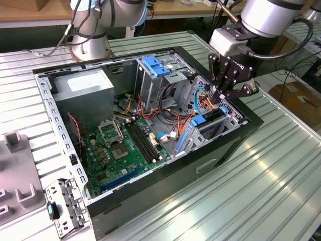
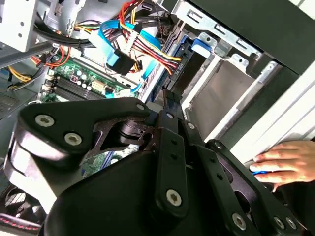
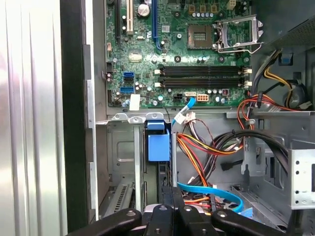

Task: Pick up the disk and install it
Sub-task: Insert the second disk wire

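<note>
The disk (image 1: 208,119) stands on edge in the drive bay at the exterior view's right end of the open computer case (image 1: 235,143). Its blue carrier (image 3: 158,145) shows in the bay slot in the first wrist view, and its dark edge (image 2: 184,73) with a blue tab shows in the second wrist view. My gripper (image 1: 219,95) hangs just above the disk's outer end. Its black fingers are shut together, and the tips (image 2: 167,98) rest at the disk's edge. In the first wrist view the gripper (image 3: 172,189) lines up with the slot.
Orange, red and blue cables (image 1: 198,103) crowd the bay. A tall metal cage with a blue latch (image 1: 155,65) stands behind it, and the green motherboard (image 1: 125,148) lies on the case floor. A person's hand (image 2: 285,162) rests beside the case. A second arm's base (image 1: 90,37) stands behind.
</note>
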Available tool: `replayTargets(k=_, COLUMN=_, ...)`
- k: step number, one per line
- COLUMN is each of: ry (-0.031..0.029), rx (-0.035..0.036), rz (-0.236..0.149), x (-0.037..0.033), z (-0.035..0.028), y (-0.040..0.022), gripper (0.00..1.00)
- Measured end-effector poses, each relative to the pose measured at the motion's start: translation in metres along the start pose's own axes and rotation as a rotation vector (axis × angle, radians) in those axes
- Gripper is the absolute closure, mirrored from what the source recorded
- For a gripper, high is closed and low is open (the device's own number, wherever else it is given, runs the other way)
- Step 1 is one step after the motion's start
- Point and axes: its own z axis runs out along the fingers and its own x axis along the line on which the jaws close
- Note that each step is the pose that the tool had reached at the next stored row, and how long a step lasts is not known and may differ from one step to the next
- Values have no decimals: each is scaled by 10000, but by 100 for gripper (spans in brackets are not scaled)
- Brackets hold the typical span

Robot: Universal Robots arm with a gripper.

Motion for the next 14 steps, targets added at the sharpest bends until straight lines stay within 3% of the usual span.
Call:
replayTargets(k=2, ry=3, rx=0, rz=0, x=-1, z=-37, y=-5, gripper=89)
replayTargets(k=4, ry=49, rx=1, rz=-2, x=-2, z=-48, y=-12, gripper=89)
replayTargets(k=6, ry=237, rx=-2, rz=-4, x=-16, z=-50, y=-29, gripper=89)
replayTargets(k=8, ry=355, rx=-29, rz=-5, x=-76, z=-47, y=-62, gripper=89)
replayTargets(k=14, ry=503, rx=-108, rz=-6, x=-189, z=-50, y=-67, gripper=89)
